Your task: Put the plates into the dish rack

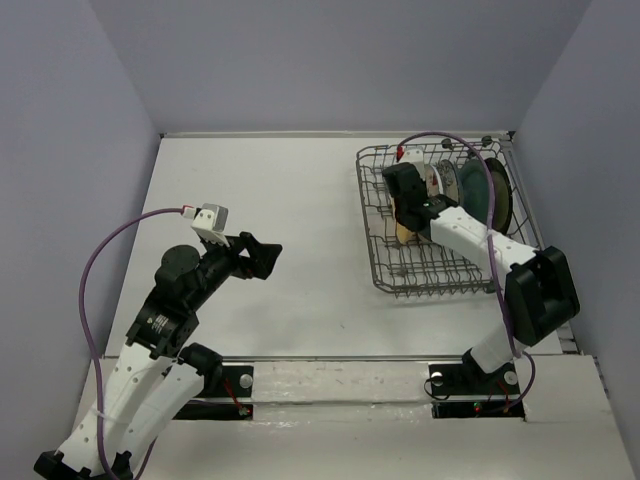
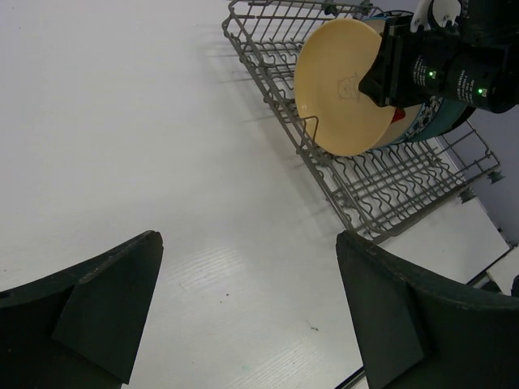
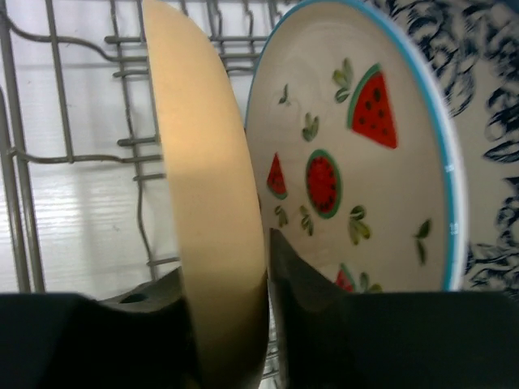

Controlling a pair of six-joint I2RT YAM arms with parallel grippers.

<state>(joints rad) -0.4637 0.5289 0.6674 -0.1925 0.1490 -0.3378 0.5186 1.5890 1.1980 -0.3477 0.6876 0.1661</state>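
Observation:
The grey wire dish rack [image 1: 385, 270] stands at the right of the table. My right gripper [image 1: 406, 205] is opening around the rim of the orange-yellow plate [image 3: 207, 186], which stands upright on edge inside the rack; the plate also shows in the left wrist view [image 2: 336, 89]. Right behind it stands the white plate with red fruit marks [image 3: 365, 162], then the blue-and-white floral plate [image 3: 495, 146]. The teal-blue plate [image 1: 478, 195] and the dark-rimmed plate [image 1: 500, 200] stand further right in the rack. My left gripper [image 1: 262, 255] is open and empty over the bare table, left of the rack.
The rack [image 2: 381, 194] has free tine rows at its near end. Grey walls close in the table at the back and both sides. A purple cable [image 1: 110, 250] loops off the left arm.

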